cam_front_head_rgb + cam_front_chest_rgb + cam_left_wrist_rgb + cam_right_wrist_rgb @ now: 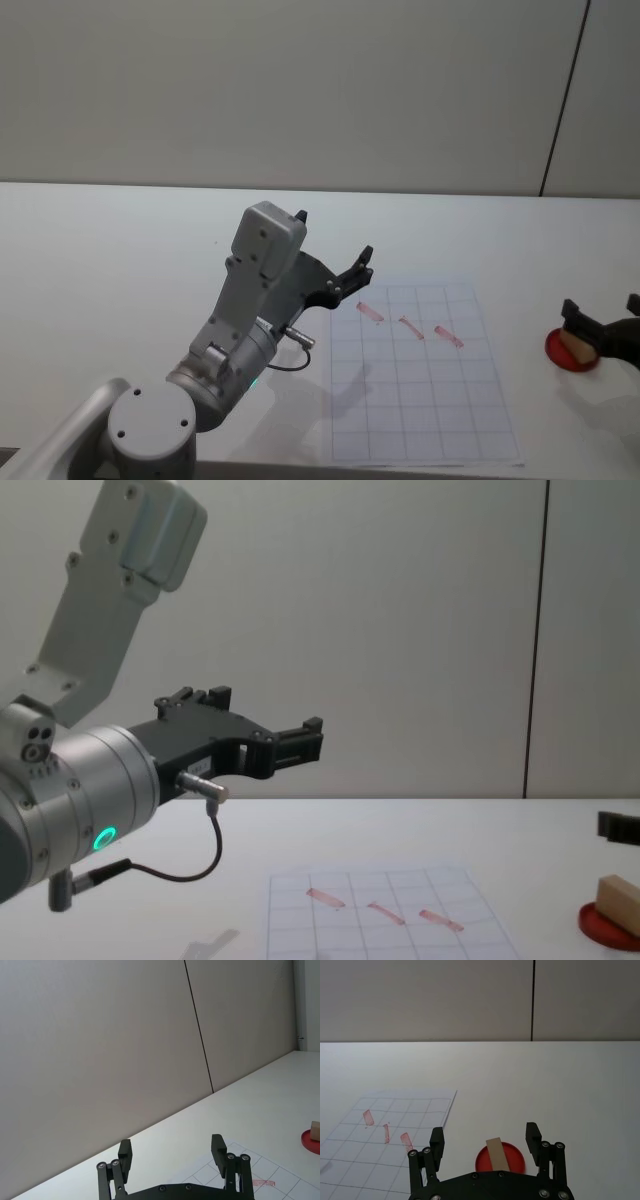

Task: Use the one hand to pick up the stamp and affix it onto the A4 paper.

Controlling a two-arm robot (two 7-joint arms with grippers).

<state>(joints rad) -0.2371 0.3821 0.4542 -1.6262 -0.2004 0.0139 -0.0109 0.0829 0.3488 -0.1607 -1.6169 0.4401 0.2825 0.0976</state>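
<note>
I count one stamp (497, 1155), a pale wooden block, standing on one round red ink pad (482, 1162). The pad sits on the white table (120, 230) off to my right of the A4 paper (420, 400), apart from its edge. There is one sheet of paper, ruled in a faint blue grid, and it carries three slanted red stamp marks (370, 313) in a row across its upper part. The marks are too small for me to read any lettering in them.

My right gripper (484, 1131) is spread wide and holds nothing. In the right wrist view its two black fingers (436, 1141) stand one on each side of the stamp, with a clear gap to the block on both sides. In the head view this gripper is at the right edge, just over the pad.

My left gripper (171, 1142) is raised above the table near the paper's upper left corner. Its two fingers are also wide apart and empty. One green light ring (103, 837) glows on that arm's wrist.

Behind the table there is a plain grey wall (300, 90) with one dark vertical seam (565, 95).
</note>
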